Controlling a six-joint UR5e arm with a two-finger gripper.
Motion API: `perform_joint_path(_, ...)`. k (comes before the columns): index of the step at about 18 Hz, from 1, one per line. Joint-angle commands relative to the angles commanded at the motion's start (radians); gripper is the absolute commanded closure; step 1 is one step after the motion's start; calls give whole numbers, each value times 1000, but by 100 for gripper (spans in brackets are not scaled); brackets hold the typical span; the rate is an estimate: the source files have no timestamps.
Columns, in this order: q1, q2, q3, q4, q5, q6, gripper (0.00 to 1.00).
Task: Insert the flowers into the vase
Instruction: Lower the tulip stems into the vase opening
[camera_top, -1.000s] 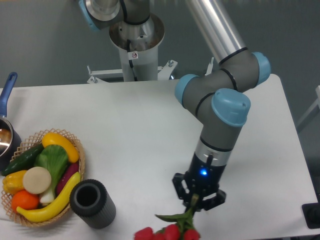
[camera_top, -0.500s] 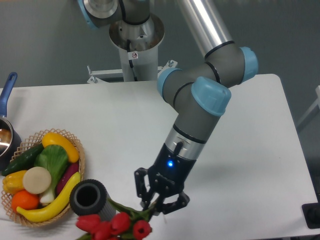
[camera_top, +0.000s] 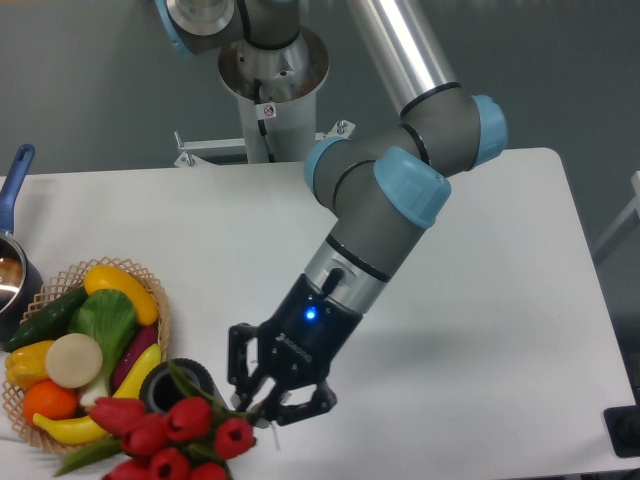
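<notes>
White table (camera_top: 480, 300) fills most of the view, with the arm's base column at the far edge, left of centre.

Arm (camera_top: 385, 200): silver upper link slopes down from the far top to a grey elbow with blue caps, right of centre. From there the forearm and wrist double back, angling down and to the near left. A blue light glows on the black wrist section.

Gripper (camera_top: 262, 402): black, tilted toward the near left, well above the table at the near edge. Its two fingers are clenched on the green stems of the flowers (camera_top: 165, 435).

Wicker basket (camera_top: 160, 300), near left corner: holds toy vegetables (camera_top: 85, 350), green, yellow, orange and a pale round one.

Flowers: red tulip heads spread to the left of the gripper, at the very near edge, some cut off by the frame. They lie across the front of the vase and overlap the basket's near rim. A green leaf trails further left.

Vase (camera_top: 165, 385): dark ribbed cylinder just right of the basket, mostly hidden behind the blooms; only its round mouth and upper rim show. Stems not in the mouth.

Metal pot with blue handle (camera_top: 18, 170): far left edge, partly out of view.
</notes>
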Motion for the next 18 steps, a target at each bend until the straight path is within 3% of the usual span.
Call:
perform_joint_path(7,3,29,14,14,-106,-46,84)
perform_joint_path(18,-63,2,25,45,-108,-46,84)
